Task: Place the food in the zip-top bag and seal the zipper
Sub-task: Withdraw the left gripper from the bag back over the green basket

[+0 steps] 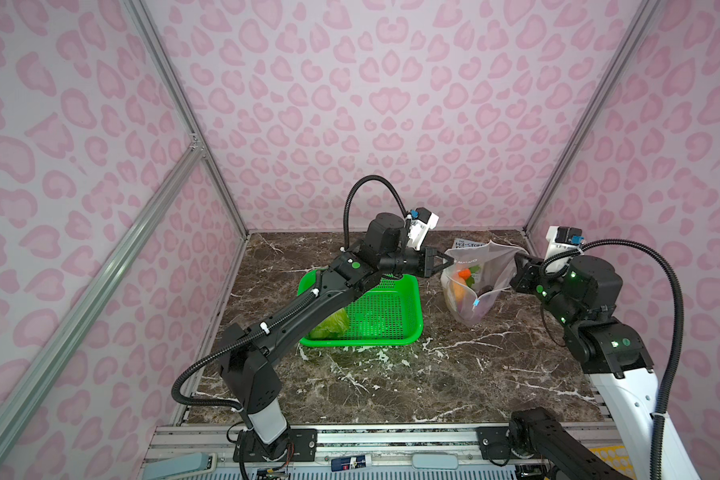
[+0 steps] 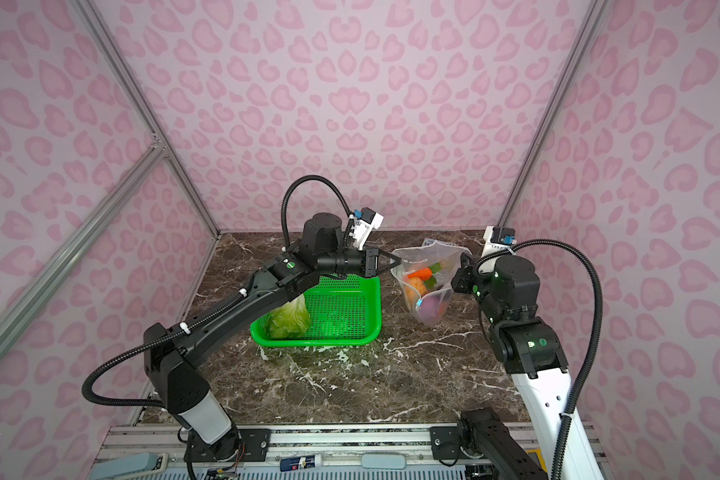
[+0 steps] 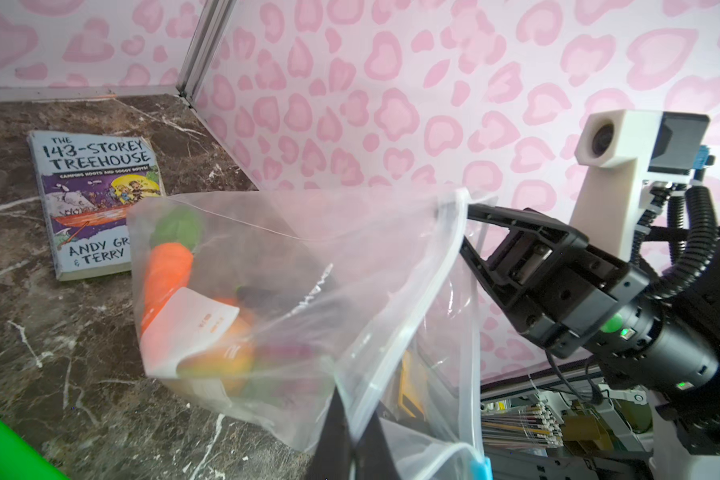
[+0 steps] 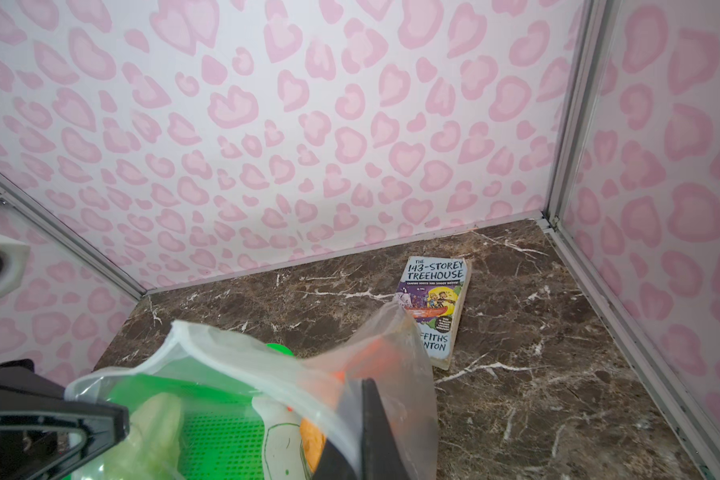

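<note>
Clear zip-top bag (image 1: 495, 266) (carrot (image 1: 464, 274) and pumpkin (image 1: 458, 291) inside) beside the basket (image 1: 350, 343) with a leafy green (image 1: 331, 326) is clamped at its mouth by the closed left gripper (image 1: 449, 262) and right gripper (image 1: 516, 259).

Book (image 3: 96, 199) corner behind zip-top bag (image 3: 350, 257)

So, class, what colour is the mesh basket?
The mesh basket is bright green, clearest in a top view.

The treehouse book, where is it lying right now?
In both top views the book lies flat toward the back right of the marble table, close to the back wall, partly hidden behind the zip-top bag.
</note>
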You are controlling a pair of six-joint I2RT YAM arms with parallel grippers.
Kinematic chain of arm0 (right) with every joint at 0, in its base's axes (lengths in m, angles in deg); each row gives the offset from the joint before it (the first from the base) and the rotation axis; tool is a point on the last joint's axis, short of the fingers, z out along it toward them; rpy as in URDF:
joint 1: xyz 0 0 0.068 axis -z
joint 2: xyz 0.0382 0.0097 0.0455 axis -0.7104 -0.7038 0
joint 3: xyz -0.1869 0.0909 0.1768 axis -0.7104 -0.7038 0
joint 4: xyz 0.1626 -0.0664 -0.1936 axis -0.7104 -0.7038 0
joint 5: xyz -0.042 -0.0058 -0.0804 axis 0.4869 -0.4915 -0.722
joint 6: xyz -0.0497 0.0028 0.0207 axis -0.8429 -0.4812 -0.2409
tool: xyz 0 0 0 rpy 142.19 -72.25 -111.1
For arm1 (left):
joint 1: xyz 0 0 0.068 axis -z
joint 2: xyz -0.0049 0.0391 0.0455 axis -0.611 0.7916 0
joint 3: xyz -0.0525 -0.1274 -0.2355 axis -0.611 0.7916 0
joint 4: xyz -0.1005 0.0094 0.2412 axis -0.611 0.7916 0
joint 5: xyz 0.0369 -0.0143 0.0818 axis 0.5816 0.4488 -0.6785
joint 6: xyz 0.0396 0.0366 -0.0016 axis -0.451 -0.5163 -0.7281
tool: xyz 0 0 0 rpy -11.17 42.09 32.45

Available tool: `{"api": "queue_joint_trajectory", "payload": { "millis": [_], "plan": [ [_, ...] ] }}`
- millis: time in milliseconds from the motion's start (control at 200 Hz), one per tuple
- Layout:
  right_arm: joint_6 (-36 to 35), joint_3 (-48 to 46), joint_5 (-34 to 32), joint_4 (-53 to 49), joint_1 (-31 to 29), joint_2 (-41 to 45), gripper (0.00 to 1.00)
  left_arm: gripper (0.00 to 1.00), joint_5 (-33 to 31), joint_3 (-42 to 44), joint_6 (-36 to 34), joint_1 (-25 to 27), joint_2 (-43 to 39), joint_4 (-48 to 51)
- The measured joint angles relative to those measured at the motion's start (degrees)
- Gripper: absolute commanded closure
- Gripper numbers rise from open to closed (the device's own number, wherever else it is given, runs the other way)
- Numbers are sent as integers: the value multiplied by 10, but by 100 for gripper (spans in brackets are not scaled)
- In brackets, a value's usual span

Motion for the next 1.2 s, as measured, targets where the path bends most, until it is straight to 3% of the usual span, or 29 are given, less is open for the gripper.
{"api": "queue_joint_trajectory", "payload": {
  "millis": [400, 460, 580, 815, 855, 1200],
  "plan": [
    [65, -97, 79, 78, -30, -40, 100, 96, -4, 88, 9, -20, 9, -1],
    [70, -100, 82, 89, -44, -51, 100, 87, -11, 103, 15, -30, 8, 0],
    [77, -103, 90, 110, -67, -70, 100, 50, -20, 122, 15, -49, -12, 5],
    [81, -103, 93, 136, -75, -89, 100, 20, -62, 158, -13, -94, -91, 25],
    [84, -103, 94, 139, -75, -91, 100, 3, -76, 164, -19, -105, -103, 31],
    [83, -102, 98, 148, -76, -95, 100, 2, -252, 180, -113, -197, -136, 163]
  ]
}}
